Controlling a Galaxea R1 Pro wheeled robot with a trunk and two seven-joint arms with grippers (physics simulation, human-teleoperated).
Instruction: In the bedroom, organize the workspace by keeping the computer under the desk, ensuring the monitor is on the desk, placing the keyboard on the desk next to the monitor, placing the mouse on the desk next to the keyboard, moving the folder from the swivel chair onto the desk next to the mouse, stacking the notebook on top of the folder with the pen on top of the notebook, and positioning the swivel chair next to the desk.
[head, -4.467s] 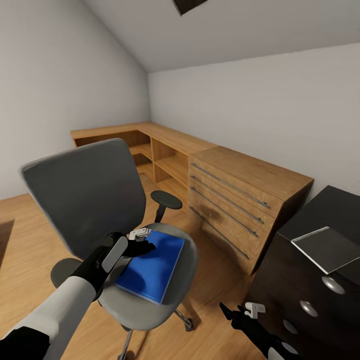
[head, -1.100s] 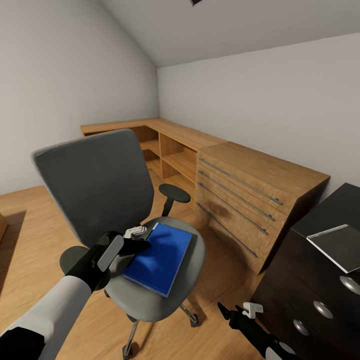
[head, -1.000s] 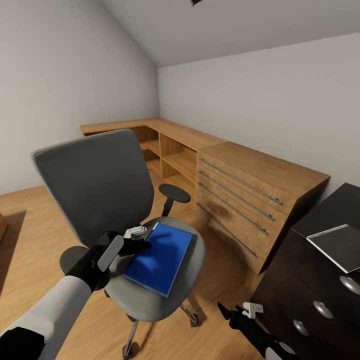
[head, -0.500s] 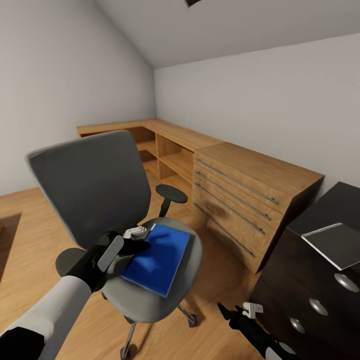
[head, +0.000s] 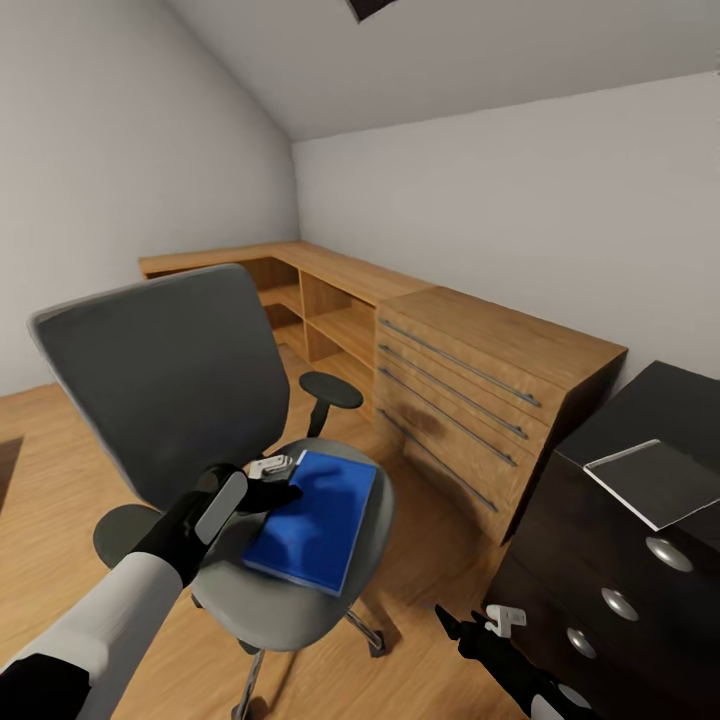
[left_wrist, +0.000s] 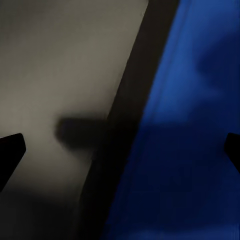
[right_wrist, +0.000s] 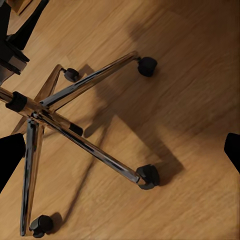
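The bright-blue folder (head: 315, 520) lies flat on the seat of the grey swivel chair (head: 160, 385). My left gripper (head: 283, 481) hovers low over the folder's edge nearest the chair back. In the left wrist view the left gripper (left_wrist: 120, 150) is open, its fingertips (left_wrist: 10, 152) spread wide, with the folder (left_wrist: 185, 150) under one side and the grey seat (left_wrist: 55, 70) under the other. My right gripper (head: 470, 626) hangs low between chair and desk (head: 660, 405); in the right wrist view the right gripper (right_wrist: 120, 150) is open above the chair's chrome base (right_wrist: 75, 135).
A light wooden chest (head: 480, 385) with long bar handles and low wooden shelves (head: 320, 300) line the far wall. A flat grey sheet-like thing (head: 660, 482) lies on the desk's black top, above drawers with round knobs (head: 664, 553). Wood floor (right_wrist: 195, 70) lies around the chair.
The whole picture has shifted a little, so the camera moved. My left gripper keeps its place at the folder's edge, and the right arm holds its pose.
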